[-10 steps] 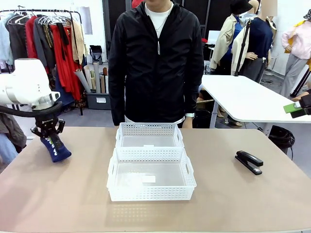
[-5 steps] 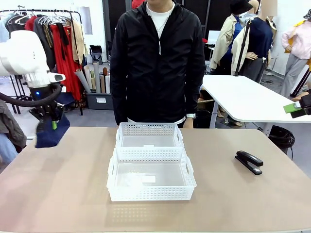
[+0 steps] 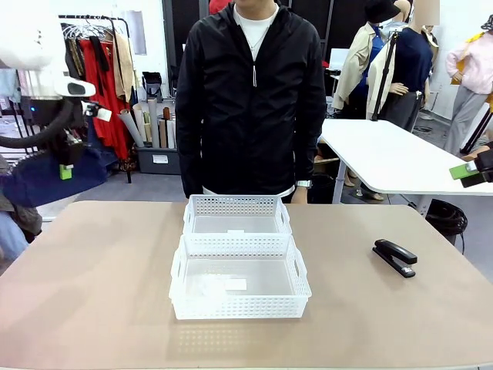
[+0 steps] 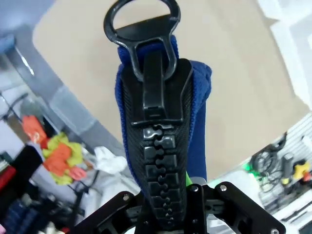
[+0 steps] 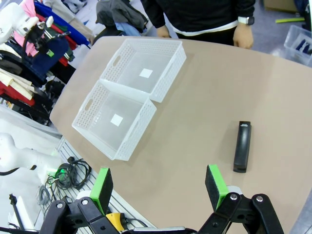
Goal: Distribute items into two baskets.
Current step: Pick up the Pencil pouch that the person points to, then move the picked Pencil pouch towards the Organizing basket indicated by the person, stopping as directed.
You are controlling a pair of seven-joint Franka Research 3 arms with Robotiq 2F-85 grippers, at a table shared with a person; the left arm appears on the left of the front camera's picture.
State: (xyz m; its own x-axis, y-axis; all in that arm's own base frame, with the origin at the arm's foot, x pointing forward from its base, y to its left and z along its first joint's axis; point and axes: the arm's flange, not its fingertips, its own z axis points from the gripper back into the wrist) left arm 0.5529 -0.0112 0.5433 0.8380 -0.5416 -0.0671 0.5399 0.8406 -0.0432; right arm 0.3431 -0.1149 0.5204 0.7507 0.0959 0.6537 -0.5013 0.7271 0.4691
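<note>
Aloft, soft navy pouch [image 4: 199, 126], chunky black zipper [image 4: 156, 146], pinched in left tool [image 4: 168, 204], right tool [image 5: 158, 187] spread wide

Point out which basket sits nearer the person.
The far basket, directly in front of the person. The other basket lies next to it on the robot's side, closer to the front camera.
</note>
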